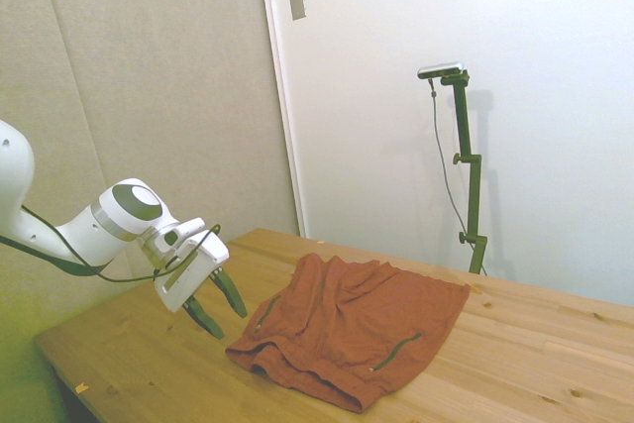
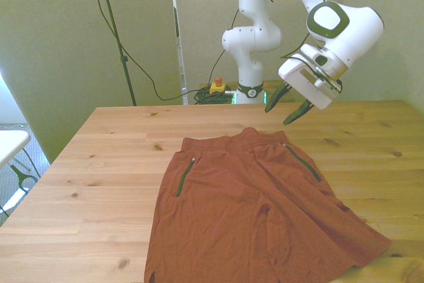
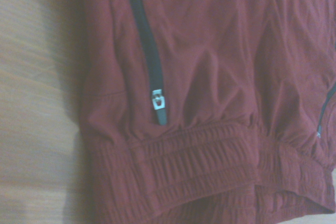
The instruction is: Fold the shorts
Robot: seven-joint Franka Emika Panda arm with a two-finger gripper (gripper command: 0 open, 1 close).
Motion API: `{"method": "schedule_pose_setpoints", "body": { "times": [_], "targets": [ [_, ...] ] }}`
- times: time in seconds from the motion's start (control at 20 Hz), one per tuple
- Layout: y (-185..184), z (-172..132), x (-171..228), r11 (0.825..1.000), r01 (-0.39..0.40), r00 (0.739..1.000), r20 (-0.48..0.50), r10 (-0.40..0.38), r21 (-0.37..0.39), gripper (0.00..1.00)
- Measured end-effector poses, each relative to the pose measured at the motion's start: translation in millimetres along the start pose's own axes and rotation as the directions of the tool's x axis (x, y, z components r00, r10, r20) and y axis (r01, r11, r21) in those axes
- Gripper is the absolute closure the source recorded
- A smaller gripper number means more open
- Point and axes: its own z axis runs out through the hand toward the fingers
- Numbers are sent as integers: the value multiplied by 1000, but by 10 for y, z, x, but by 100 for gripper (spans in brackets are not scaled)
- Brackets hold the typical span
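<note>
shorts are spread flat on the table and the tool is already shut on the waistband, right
Not quite. The shorts are spread flat on the table, but the tool is open and hangs in the air above the table, just beyond the waistband, touching nothing. The front view shows its fingers apart.

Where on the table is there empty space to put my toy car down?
The table is bare wood on the front view's left of the shorts, and in a narrower strip on their right. The shorts fill the middle down to the near edge. The gripper, fingers open, hangs above the far edge by the waistband, so that spot is crowded.
</note>
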Motion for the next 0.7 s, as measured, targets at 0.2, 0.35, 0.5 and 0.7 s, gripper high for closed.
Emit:
{"method": "schedule_pose_setpoints", "body": {
  "times": [0.2,0.35,0.5,0.7],
  "targets": [
    [-113,178,-24,1000,16,1000,17,-16,-19,0],
    [-191,257,-45,1000,25,999,28,-24,-18,0],
    [-243,268,-18,1000,24,999,27,-24,-6,0],
    [-325,169,-3,999,20,1000,9,-20,38,0]
  ]
}}
